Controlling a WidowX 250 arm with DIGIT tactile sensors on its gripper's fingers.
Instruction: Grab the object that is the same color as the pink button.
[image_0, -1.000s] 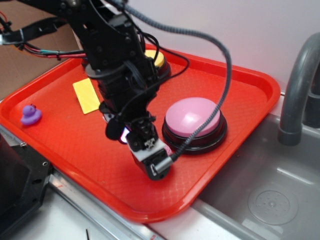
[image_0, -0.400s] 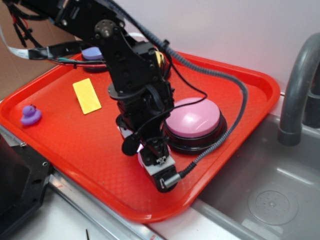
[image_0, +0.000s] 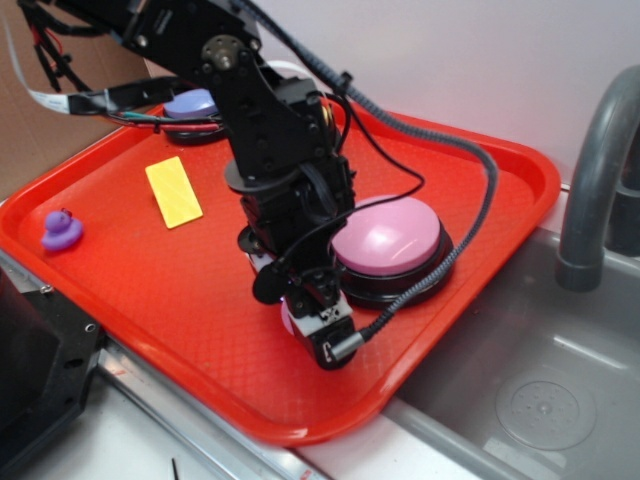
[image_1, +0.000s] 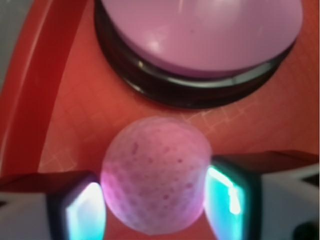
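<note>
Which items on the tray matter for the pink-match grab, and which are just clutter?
Job:
- pink ball, between the gripper fingers
- pink button, the colour reference

Lying about:
- purple duck
- yellow card
- blue-purple button
- faucet

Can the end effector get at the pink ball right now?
Probably yes. In the wrist view the ball sits between the end effector fingers, one pad on each side, nothing between them. The pink button is just beyond it, apart from the ball.
</note>
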